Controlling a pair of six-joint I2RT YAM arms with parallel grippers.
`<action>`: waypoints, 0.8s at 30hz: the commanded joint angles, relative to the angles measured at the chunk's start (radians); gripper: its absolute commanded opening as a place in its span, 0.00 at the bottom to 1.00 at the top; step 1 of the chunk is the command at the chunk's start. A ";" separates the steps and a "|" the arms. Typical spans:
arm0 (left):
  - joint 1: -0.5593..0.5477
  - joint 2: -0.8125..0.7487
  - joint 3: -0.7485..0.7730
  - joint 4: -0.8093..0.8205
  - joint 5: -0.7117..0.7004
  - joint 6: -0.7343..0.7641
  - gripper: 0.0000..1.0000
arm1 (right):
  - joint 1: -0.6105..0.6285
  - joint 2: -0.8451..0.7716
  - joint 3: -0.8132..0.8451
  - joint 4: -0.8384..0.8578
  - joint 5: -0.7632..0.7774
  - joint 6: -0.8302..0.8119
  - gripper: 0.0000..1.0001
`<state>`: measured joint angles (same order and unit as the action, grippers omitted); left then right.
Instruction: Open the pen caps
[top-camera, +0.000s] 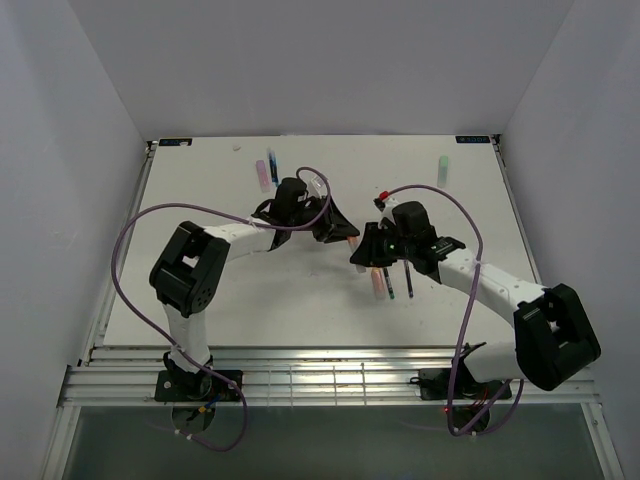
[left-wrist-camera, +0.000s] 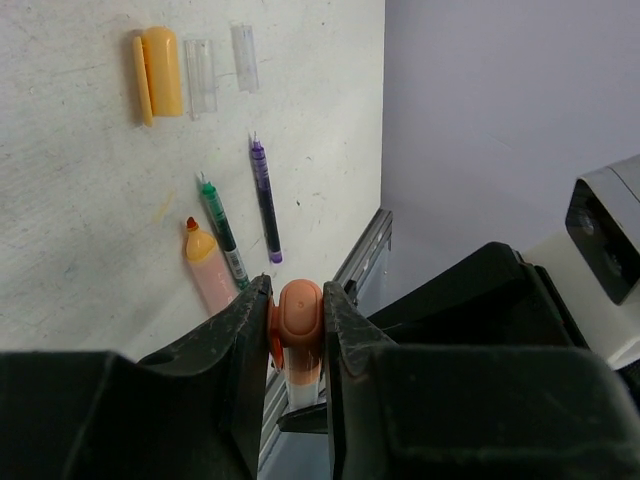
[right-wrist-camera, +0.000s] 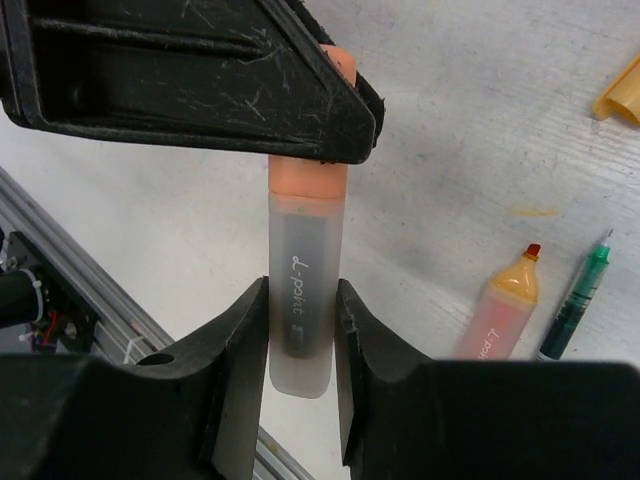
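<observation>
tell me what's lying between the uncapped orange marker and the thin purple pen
A thin green pen lies between the uncapped orange marker and the purple pen, as the left wrist view shows.

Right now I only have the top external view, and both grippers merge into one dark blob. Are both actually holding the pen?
Observer: Yes. The left gripper is shut on the orange cap; the right gripper is shut on the frosted pen body.
Operator: Is the cap off yet?
Observer: No. In the right wrist view it sits flush against the body, no gap.
Operator: Anything lying near them?
Observer: An uncapped orange marker and a green thin pen lie on the table, off to one side.
</observation>
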<state>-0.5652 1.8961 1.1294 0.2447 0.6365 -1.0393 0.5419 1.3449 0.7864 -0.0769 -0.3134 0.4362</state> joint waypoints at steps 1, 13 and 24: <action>0.045 0.026 0.091 0.011 0.017 0.002 0.00 | 0.072 -0.036 -0.022 -0.020 0.037 0.008 0.08; 0.125 0.084 0.164 -0.018 -0.014 0.047 0.00 | 0.251 -0.205 -0.219 -0.027 0.174 0.115 0.08; 0.099 0.119 0.161 -0.053 0.003 0.091 0.00 | 0.204 -0.101 -0.089 -0.095 0.336 0.003 0.08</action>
<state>-0.4435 2.0136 1.2697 0.1997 0.6312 -0.9779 0.7677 1.1950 0.6212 -0.1600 -0.0566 0.4953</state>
